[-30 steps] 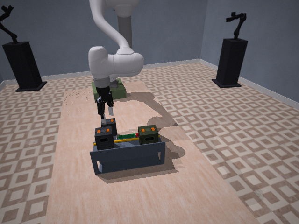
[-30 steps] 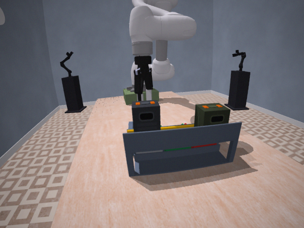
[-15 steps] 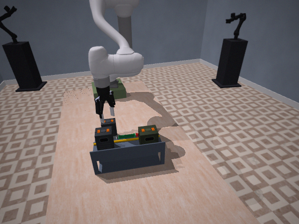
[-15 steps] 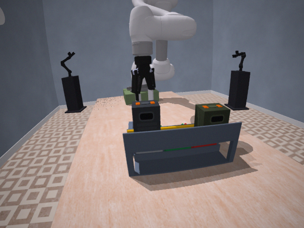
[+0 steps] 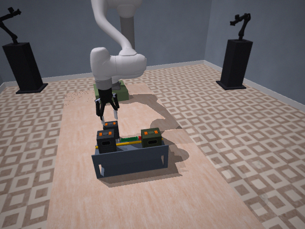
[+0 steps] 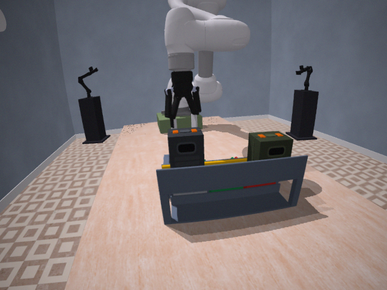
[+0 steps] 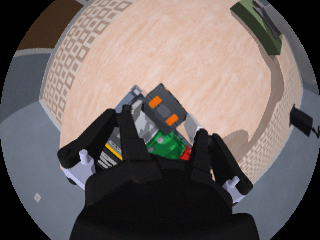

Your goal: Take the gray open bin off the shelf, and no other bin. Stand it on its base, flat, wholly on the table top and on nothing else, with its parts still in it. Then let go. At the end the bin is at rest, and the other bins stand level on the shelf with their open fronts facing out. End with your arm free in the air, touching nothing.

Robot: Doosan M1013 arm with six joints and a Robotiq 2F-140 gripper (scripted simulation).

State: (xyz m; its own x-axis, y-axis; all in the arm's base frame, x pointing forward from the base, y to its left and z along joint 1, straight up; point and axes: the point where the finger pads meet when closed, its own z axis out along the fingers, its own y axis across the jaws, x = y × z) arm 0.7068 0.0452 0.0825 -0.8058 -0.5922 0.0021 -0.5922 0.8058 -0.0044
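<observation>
Shelf [image 5: 130,163] [image 6: 231,174] [image 7: 136,90] first, then the dark case shielding its gray bin.
The shelf stands on the table top [image 5: 152,202] [image 6: 250,255] [image 7: 185,55], carrying the bins side by side; the gripper [image 5: 109,119] [image 6: 182,124] [image 7: 163,113] points down, partway open and holding nothing, its fingers over the far dark case, perhaps to shift that obstacle. The gray open bin [image 5: 118,140] [image 6: 190,193] [image 7: 145,124] is on the shelf, beside the green bin [image 5: 129,139] [image 6: 225,189] [image 7: 167,145]; the case's position probably blocks its way out, so clearing it seems sensible.

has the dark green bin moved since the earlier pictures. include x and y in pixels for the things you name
No. In the top and exterior views, the dark green bin [image 5: 151,137] [image 6: 271,142] sits in the same spot against the blue-gray shelf [image 5: 130,162] [image 6: 225,176] [image 7: 124,102].
</observation>
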